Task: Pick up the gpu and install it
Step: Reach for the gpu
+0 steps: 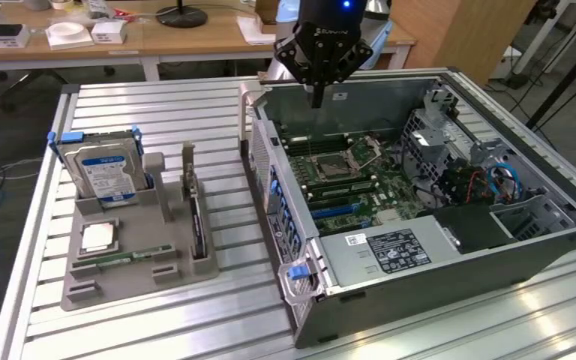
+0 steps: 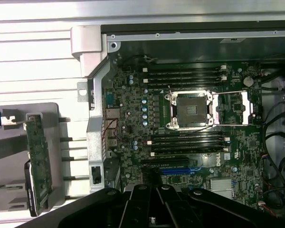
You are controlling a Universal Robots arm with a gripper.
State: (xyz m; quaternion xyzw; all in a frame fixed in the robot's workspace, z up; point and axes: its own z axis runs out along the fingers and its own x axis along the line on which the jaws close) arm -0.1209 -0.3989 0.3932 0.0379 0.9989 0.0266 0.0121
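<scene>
The gripper (image 1: 316, 101) hangs over the open computer case (image 1: 528, 247). Its fingers (image 1: 315, 94) are pressed together into one thin prong, with nothing between them and nothing touching them. In the wrist view the gripper (image 2: 153, 204) is a dark mass, and there the tips seem to meet, though they are hard to separate from the housing.

Below the fingers lies the motherboard (image 2: 190, 137), and the CPU socket (image 2: 189, 110) is a little way off from the tips. Past the case's side wall and well apart from the fingers, a gray holder (image 1: 128, 255) sits on the slatted table (image 1: 168, 105).

The gpu (image 1: 197, 217) stands upright on its edge in a slot of that holder, on the side nearest the case. From the wrist it shows as a slim card (image 2: 38, 159). Beyond it, farther from the fingers, a hard drive (image 1: 106, 171) with a blue label stands in the same holder.
</scene>
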